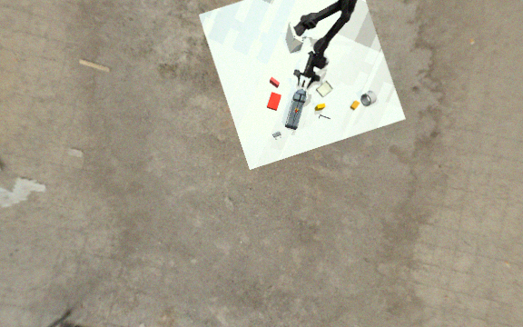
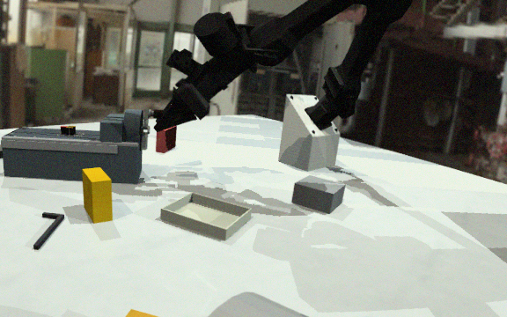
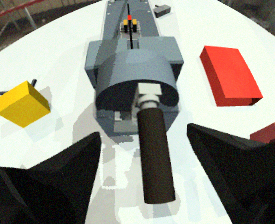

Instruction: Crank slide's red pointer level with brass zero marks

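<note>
I have the gripper (image 3: 154, 163) straddling the crank's dark handle (image 3: 154, 156), jaws spread on either side with a gap showing each way, pinching nothing. The grey slide machine (image 1: 295, 110) sits near the tabletop's middle, its red pointer (image 3: 129, 18) toward the far end. Red block (image 3: 230, 75) lies on one side and yellow block (image 3: 23, 103) on the other, both well apart from the jaws. Table edges lie well off.
</note>
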